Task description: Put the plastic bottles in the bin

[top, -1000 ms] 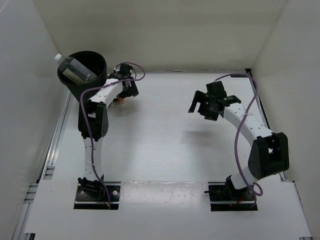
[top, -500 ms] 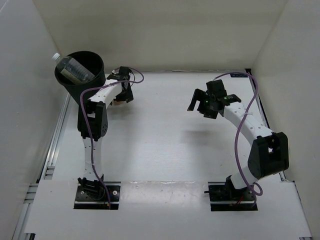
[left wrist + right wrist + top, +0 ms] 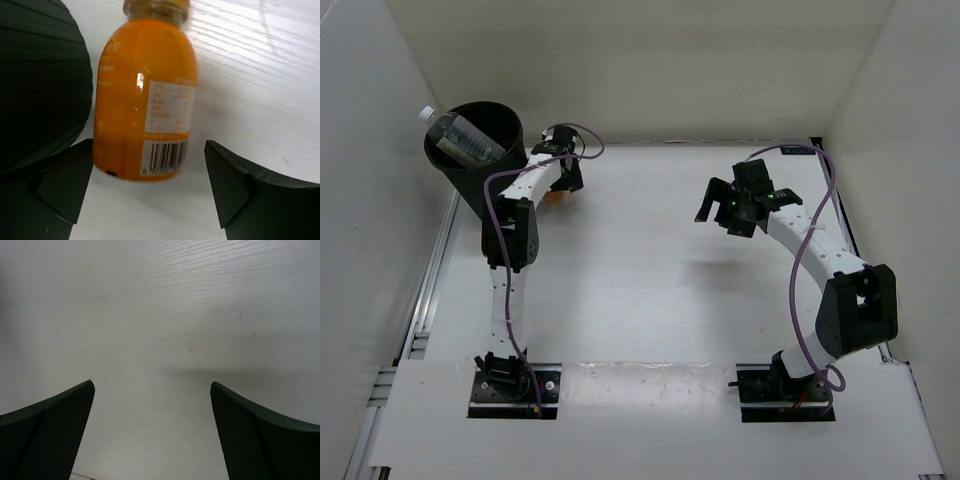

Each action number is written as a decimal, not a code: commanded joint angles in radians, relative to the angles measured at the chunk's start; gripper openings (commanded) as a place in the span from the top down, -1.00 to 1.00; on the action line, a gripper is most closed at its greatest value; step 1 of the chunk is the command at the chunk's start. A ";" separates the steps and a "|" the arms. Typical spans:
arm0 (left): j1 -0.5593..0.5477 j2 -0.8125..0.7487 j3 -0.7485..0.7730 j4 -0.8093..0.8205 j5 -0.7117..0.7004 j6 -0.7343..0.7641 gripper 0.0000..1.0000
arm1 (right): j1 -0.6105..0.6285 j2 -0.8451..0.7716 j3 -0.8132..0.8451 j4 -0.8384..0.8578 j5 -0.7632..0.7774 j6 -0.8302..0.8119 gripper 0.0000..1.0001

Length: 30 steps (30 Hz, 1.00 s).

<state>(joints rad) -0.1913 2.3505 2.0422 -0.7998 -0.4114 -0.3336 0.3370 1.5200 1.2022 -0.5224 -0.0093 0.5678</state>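
Note:
The black ribbed bin (image 3: 490,170) stands at the far left. A clear bottle with a white cap (image 3: 455,135) leans inside it, its neck over the rim. The stubby orange bottle (image 3: 145,100) lies on the table beside the bin's wall (image 3: 40,75), cap pointing away. My left gripper (image 3: 150,185) is open, its fingers on either side of the bottle's base without gripping it. From above the gripper (image 3: 560,185) hides most of the bottle. My right gripper (image 3: 725,210) is open and empty above bare table, also in its wrist view (image 3: 150,430). The other bottles are out of view.
White walls enclose the table on the left, back and right. A metal rail (image 3: 430,290) runs along the left edge. Purple cables loop over both arms.
My left gripper has moved back and left towards the bin, and the bin has shifted a little left. The right gripper turned slightly, then stayed put.

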 commanded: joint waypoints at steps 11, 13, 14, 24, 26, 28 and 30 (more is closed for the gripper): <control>0.049 0.090 0.185 0.079 0.019 0.136 -1.00 | 0.004 -0.020 0.020 0.016 0.006 -0.029 -1.00; 0.049 0.104 0.202 0.079 0.019 0.154 -1.00 | 0.004 -0.020 0.020 0.007 0.015 -0.029 -1.00; 0.049 0.104 0.202 0.079 0.034 0.165 -1.00 | 0.004 -0.020 0.020 0.007 0.015 -0.029 -1.00; 0.067 0.093 0.098 0.070 0.149 0.174 -1.00 | 0.004 -0.020 0.039 0.007 0.025 -0.029 -1.00; 0.067 0.093 0.098 0.070 0.178 0.174 -0.84 | 0.004 -0.020 0.039 -0.002 0.025 -0.029 -1.00; 0.067 0.093 0.098 0.070 0.193 0.194 -0.45 | 0.004 -0.030 0.039 -0.002 0.025 -0.039 -1.00; 0.067 0.083 0.143 0.070 0.224 0.229 0.21 | 0.004 -0.040 0.039 -0.002 0.035 -0.039 -1.00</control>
<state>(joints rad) -0.1318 2.4596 2.1437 -0.7315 -0.2558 -0.1448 0.3370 1.5192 1.2022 -0.5240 0.0040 0.5457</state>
